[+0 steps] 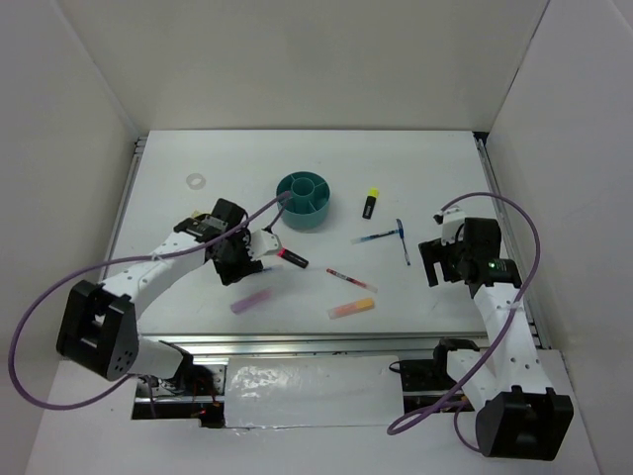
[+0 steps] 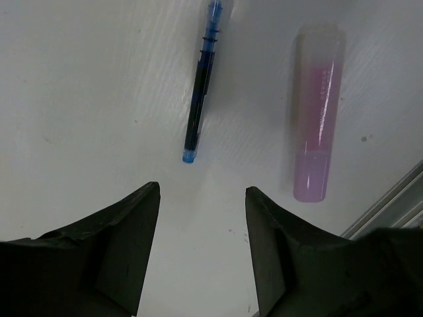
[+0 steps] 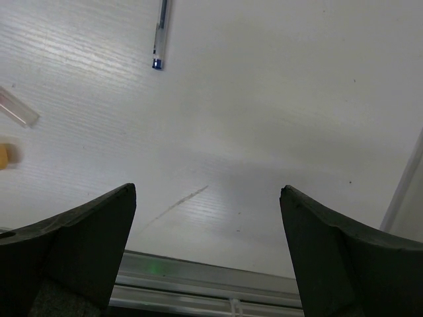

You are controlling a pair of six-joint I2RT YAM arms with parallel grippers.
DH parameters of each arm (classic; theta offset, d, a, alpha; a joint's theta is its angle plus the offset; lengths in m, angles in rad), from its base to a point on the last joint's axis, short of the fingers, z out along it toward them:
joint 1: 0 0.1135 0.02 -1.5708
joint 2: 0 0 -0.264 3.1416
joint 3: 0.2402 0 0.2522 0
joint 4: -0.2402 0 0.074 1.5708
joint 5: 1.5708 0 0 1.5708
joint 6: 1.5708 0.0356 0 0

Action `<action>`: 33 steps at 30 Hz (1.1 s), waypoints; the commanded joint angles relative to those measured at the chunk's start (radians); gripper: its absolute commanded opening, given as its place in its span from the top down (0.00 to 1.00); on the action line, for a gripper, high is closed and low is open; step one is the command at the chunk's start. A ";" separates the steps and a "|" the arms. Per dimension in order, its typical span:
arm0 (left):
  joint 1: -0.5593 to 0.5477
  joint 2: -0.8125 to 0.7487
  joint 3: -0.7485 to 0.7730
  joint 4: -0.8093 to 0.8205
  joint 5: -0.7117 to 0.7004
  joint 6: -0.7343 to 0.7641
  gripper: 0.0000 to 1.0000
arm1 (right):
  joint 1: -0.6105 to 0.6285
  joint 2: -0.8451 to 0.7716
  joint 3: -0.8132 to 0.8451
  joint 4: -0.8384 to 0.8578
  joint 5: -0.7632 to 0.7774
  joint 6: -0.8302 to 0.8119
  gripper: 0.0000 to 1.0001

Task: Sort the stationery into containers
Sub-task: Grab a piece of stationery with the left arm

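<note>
The round teal organizer [image 1: 305, 200] stands at the table's middle back. My left gripper [image 1: 237, 273] is open and empty just above the table. A short blue pen [image 2: 201, 82] lies just ahead of its fingertips, and a lilac stick [image 2: 316, 112] lies to its right [image 1: 251, 301]. A black highlighter with a pink cap [image 1: 289, 257] lies beside that gripper. My right gripper [image 1: 433, 267] is open and empty over bare table at the right [image 3: 208, 191]. A blue pen [image 3: 160, 36] lies ahead of it. A tan eraser shows partly behind my left gripper.
A yellow-capped highlighter [image 1: 370, 204], two thin blue pens [image 1: 379, 237] [image 1: 404, 240], a red pen [image 1: 348, 281] and an orange stick [image 1: 352, 309] lie right of centre. A clear ring [image 1: 196, 181] lies at the back left. The table's metal front rail [image 3: 198, 277] is close under my right gripper.
</note>
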 commanded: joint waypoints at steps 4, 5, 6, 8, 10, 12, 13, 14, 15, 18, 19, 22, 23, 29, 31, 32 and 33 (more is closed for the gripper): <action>-0.042 0.114 0.052 0.038 0.004 -0.010 0.36 | 0.014 0.021 0.075 -0.019 -0.036 0.014 0.05; -0.047 0.129 0.053 0.044 0.003 -0.007 0.39 | 0.015 0.024 0.076 -0.018 -0.036 0.015 0.05; -0.056 0.154 0.052 0.052 0.003 -0.006 0.40 | 0.017 0.032 0.079 -0.018 -0.036 0.012 0.05; -0.065 0.184 0.049 0.082 -0.009 -0.015 0.41 | 0.017 0.040 0.085 -0.016 -0.038 0.014 0.05; -0.068 0.207 0.052 0.096 -0.009 -0.010 0.43 | 0.018 0.047 0.090 -0.016 -0.039 0.014 0.05; -0.070 0.238 0.059 0.115 -0.002 -0.009 0.45 | 0.020 0.052 0.098 -0.019 -0.046 0.015 0.05; -0.070 0.246 0.061 0.122 0.000 -0.004 0.45 | 0.020 0.055 0.099 -0.021 -0.047 0.015 0.05; -0.070 0.263 0.064 0.128 0.003 -0.001 0.46 | 0.021 0.055 0.099 -0.019 -0.049 0.017 0.05; -0.070 0.273 0.067 0.130 0.008 0.003 0.47 | 0.023 0.057 0.104 -0.019 -0.050 0.017 0.05; -0.070 0.309 0.073 0.139 0.018 0.017 0.49 | 0.026 0.058 0.113 -0.026 -0.059 0.018 0.05; -0.070 0.315 0.072 0.144 0.018 0.023 0.50 | 0.027 0.058 0.114 -0.027 -0.062 0.018 0.05; -0.070 0.344 0.061 0.170 0.018 0.025 0.57 | 0.037 0.061 0.147 -0.051 -0.084 0.027 0.05; -0.070 0.350 0.059 0.176 0.015 0.022 0.59 | 0.041 0.063 0.171 -0.058 -0.092 0.032 0.06; -0.076 0.389 0.052 0.171 -0.005 0.020 0.88 | 0.067 0.054 0.280 -0.096 -0.179 0.060 0.12; -0.076 0.363 0.041 0.162 0.000 0.022 0.95 | 0.072 0.041 0.318 -0.099 -0.231 0.079 0.13; -0.076 0.350 0.036 0.159 0.001 0.019 0.97 | 0.072 0.035 0.331 -0.096 -0.252 0.090 0.16; -0.076 0.308 0.030 0.153 0.000 0.011 1.00 | 0.070 0.026 0.340 -0.084 -0.275 0.116 0.17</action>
